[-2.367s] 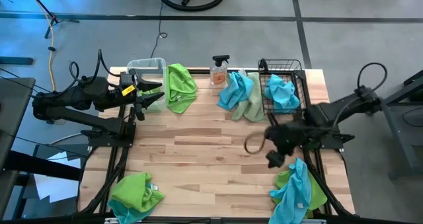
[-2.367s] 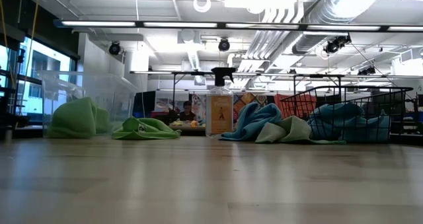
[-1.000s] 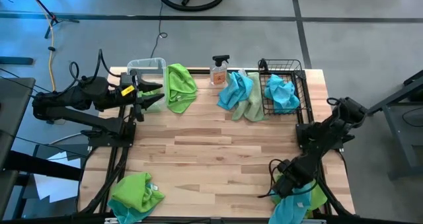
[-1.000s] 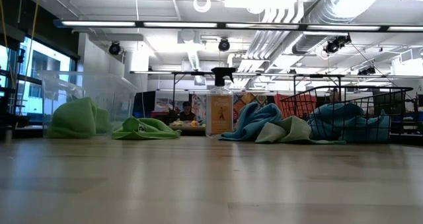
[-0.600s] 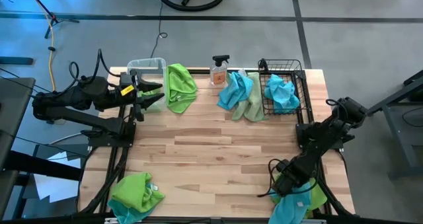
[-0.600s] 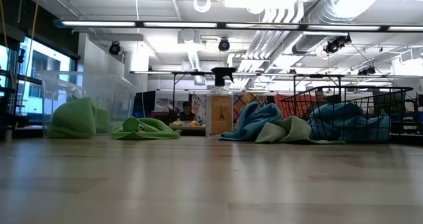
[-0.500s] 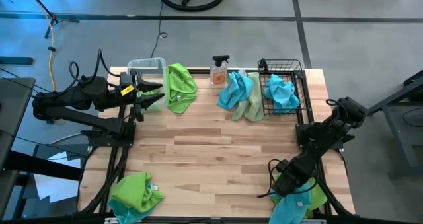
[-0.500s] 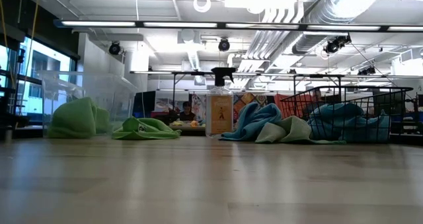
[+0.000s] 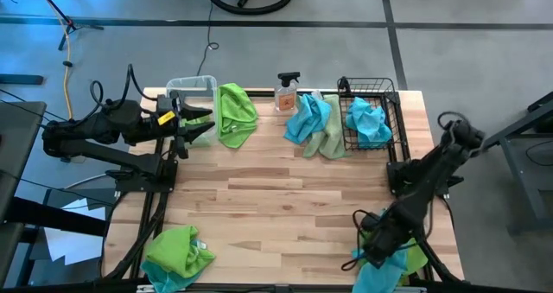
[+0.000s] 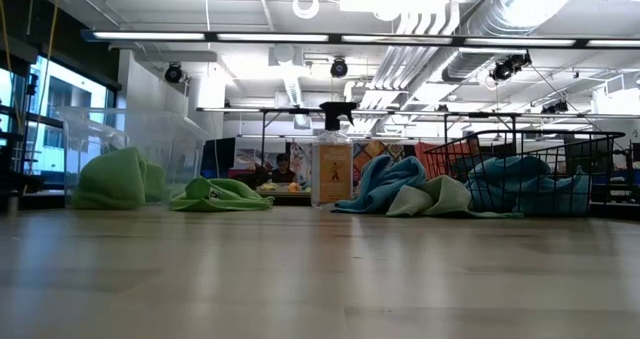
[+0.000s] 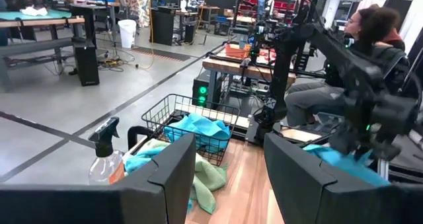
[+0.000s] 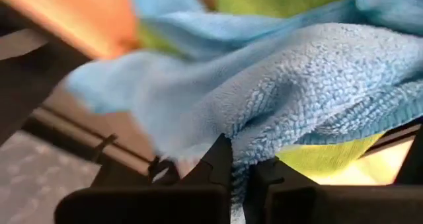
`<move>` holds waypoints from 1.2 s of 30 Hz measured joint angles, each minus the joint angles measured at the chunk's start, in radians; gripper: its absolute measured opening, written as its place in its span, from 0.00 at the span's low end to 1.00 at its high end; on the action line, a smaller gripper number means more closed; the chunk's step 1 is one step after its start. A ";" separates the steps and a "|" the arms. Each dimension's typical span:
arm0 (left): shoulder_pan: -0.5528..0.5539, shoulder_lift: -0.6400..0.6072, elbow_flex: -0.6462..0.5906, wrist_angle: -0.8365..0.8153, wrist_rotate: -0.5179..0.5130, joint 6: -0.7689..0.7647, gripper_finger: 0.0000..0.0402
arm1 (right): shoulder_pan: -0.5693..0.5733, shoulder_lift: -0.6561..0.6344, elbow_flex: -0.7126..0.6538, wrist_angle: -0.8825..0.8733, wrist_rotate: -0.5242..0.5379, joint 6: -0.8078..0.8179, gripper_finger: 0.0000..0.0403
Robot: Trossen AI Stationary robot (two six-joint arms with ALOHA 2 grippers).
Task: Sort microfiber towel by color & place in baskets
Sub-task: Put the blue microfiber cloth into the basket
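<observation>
The pale wood-plank tabletop (image 9: 276, 198) is bare across its middle. Fuzzy towels ring its edges: a lime green towel (image 9: 236, 113) beside the clear plastic tub (image 9: 192, 90), blue and pale green ones (image 9: 313, 122) beside the black wire-mesh basket (image 9: 370, 111), which holds blue cloth. The right gripper (image 9: 373, 251), arm stretched low toward the near right corner, pinches a nubby blue towel (image 12: 297, 105) there, jaws closed on a fold. The left gripper (image 9: 197, 124) hangs beside the tub, jaws partly apart, empty.
</observation>
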 joint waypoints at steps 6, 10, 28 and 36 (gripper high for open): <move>0.000 0.000 0.000 0.000 0.000 0.008 0.42 | 0.000 -0.152 0.070 -0.011 0.152 -0.064 0.00; 0.000 0.000 0.000 0.000 0.000 0.016 0.42 | -0.002 -0.240 0.121 -0.012 0.293 -0.107 0.00; 0.000 0.004 0.000 0.003 0.000 0.018 0.42 | -0.146 -0.305 0.299 0.070 0.675 -0.611 0.00; 0.000 0.056 0.000 0.036 0.000 0.028 0.42 | -0.271 -0.304 0.299 0.243 0.674 -0.856 0.00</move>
